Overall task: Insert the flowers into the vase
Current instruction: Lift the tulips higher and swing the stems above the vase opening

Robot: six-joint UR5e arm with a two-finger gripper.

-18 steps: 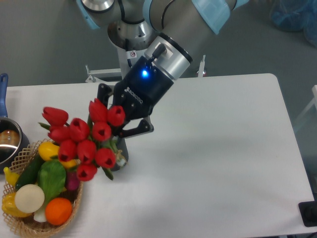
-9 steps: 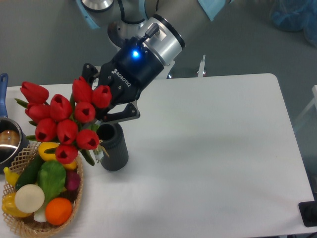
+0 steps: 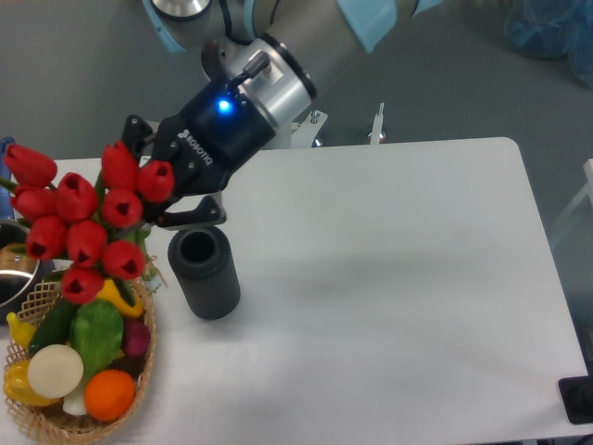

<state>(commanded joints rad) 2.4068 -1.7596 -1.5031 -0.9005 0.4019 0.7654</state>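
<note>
You have the basket nearest: woven wicker, piled with smooth round vegetables. Just beyond stands the vase, a dark ribbed cylinder, upright on the table, mouth empty. The flowers hang left of it, over the basket: waxy red buds on green stems, pinched between the fingers of the gripper. Swing the stems right, tilt the bunch upright over the mouth, then lower straight so the narrow opening doesn't snag leaves.
</note>
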